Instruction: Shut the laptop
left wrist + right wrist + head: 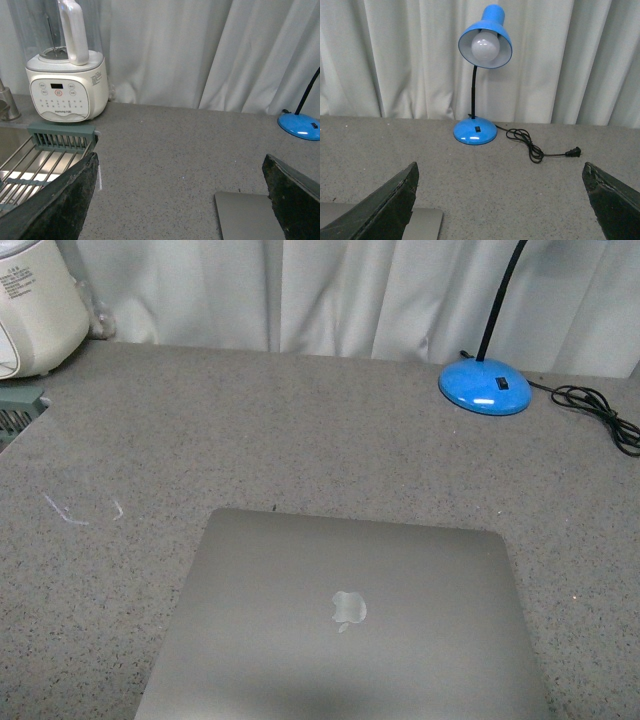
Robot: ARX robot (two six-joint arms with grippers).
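Observation:
The grey-silver laptop (345, 620) lies shut on the speckled counter at the near middle of the front view, lid down flat with its pale apple logo facing up. A far corner of it shows in the left wrist view (245, 217) and another in the right wrist view (422, 222). Neither arm shows in the front view. My left gripper (182, 200) is open and empty, above bare counter beside the laptop's corner. My right gripper (500, 200) is open and empty, above bare counter past the laptop's other corner.
A blue desk lamp (485, 385) stands at the back right, its black cord (600, 415) trailing right with the plug loose (575, 152). A white blender (67, 75) stands at the back left beside a sink with a rack (37, 162). White curtains hang behind.

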